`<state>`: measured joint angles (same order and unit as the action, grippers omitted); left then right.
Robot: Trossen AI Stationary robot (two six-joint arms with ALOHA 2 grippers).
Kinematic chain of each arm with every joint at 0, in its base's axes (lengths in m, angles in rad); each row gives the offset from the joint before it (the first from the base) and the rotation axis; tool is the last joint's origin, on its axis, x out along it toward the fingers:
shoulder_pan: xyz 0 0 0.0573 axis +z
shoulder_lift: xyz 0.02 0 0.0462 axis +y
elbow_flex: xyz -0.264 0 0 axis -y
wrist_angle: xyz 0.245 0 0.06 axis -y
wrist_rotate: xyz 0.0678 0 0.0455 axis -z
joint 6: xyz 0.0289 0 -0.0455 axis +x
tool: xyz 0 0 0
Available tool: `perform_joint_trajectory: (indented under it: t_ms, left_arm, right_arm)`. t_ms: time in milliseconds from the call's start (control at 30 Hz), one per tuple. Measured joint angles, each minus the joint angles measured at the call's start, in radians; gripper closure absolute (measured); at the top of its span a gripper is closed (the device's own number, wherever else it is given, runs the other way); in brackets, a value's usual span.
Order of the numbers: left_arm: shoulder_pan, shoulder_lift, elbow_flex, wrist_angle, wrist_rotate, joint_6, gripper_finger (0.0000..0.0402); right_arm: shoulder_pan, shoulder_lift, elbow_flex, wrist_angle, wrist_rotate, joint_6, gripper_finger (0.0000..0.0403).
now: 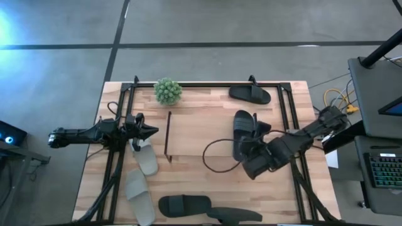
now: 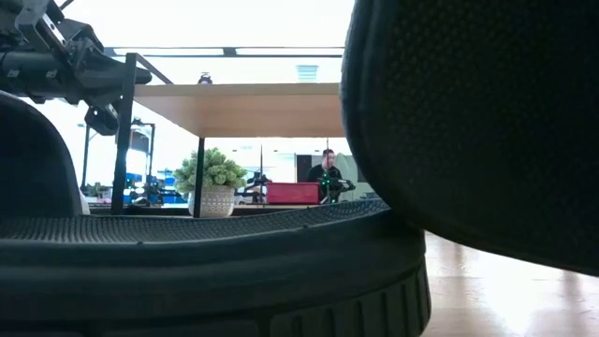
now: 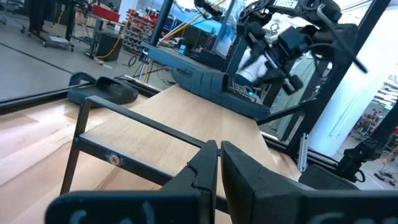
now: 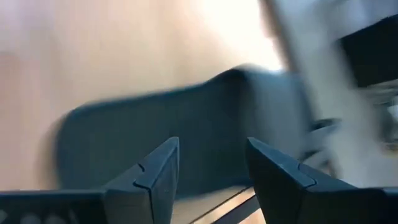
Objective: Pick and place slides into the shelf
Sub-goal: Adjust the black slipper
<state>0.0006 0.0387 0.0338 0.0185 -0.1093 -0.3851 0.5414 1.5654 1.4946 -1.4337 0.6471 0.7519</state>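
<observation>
The shelf [image 1: 195,129] stands mid-table, its pale board [image 2: 243,108] on thin dark legs. One black slide [image 1: 244,125] lies on the board's right end. My right gripper [image 1: 241,148] hovers open at that slide's near end; in its wrist view the fingers [image 4: 211,146] frame the blurred black slide [image 4: 186,137] without visibly touching it. My left gripper [image 1: 152,130] is shut and raised at the shelf's left edge, pointing right [image 3: 219,149]. Another black slide [image 1: 250,94] rests flat at the far edge. Two pale slides [image 1: 146,158] [image 1: 139,194] lie near-left, and two black ones [image 1: 184,204] [image 1: 235,215] by the near edge.
A potted plant [image 1: 168,91] sits at the far left of the table. A black rail frame [image 1: 119,144] runs along both sides. A dark cable [image 1: 210,160] loops beside the right gripper. A black slide [image 2: 281,271] blocks most of the low view. A person [image 2: 326,173] is far behind.
</observation>
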Motion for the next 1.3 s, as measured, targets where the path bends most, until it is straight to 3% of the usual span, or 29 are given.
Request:
perform_joint_trajectory:
  t_ms: [233,533,867,1133,1300]
  left_arm:
    - [0.000,0.000,0.000,0.000,0.000,0.000,0.0395]
    - [0.000,0.000,0.000,0.000,0.000,0.000,0.0395]
    - [0.000,0.000,0.000,0.000,0.000,0.000,0.0395]
    - [0.000,0.000,0.000,0.000,0.000,0.000,0.0395]
    - [0.000,0.000,0.000,0.000,0.000,0.000,0.0395]
  right_arm:
    - [0.075,0.000,0.003,0.092,-0.340,0.178,0.0236]
    - [0.219,0.035,-0.024,0.256,-0.475,0.557,0.0243]
    - [0.335,0.155,-0.039,0.608,-0.483,1.039,0.0241]
    - [0.386,0.316,-0.012,0.919,-0.467,1.258,0.0246]
    - [0.413,0.427,0.073,0.977,-0.414,1.341,0.0246]
